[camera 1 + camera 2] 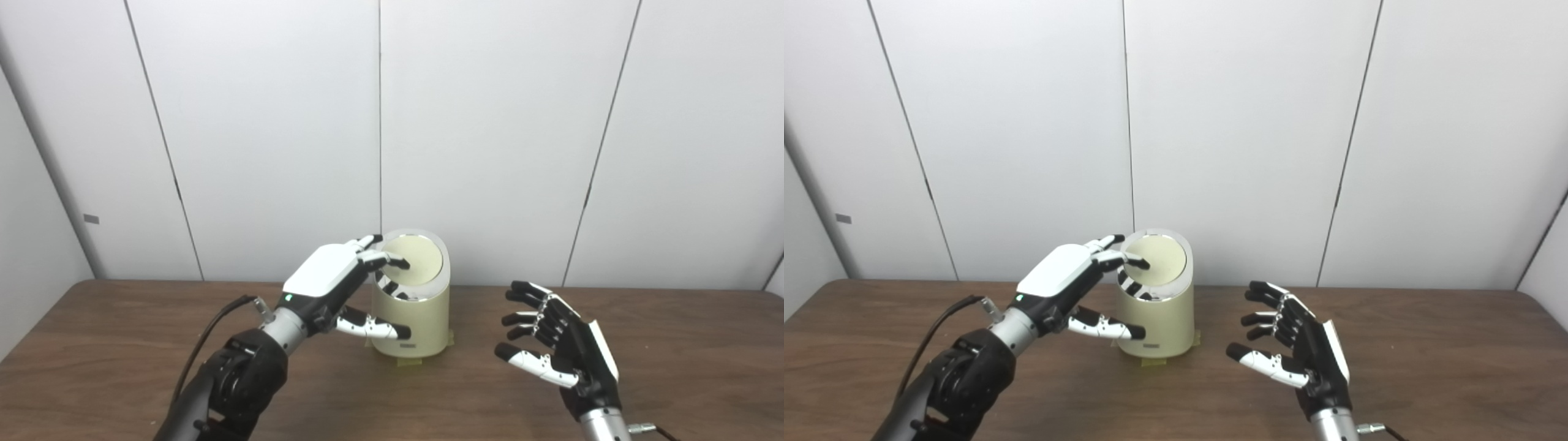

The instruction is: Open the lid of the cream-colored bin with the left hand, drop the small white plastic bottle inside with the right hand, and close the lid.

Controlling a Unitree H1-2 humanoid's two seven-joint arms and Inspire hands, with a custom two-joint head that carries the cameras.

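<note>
The cream-colored bin [416,318] stands on the brown table near the back wall. Its round slanted lid [419,260] lies closed inside a shiny rim. My left hand [334,285] is at the bin's left side, with its fingertips [392,262] just above the lid and its thumb in front of the bin. It holds nothing. My right hand [557,346] hovers to the right of the bin, apart from it, open and empty with fingers spread. No small white bottle shows in either view.
The wooden table [674,367] runs across the picture, with white wall panels right behind it. A bit of tape [409,362] shows under the bin's base. A black cable [208,334] runs along my left forearm.
</note>
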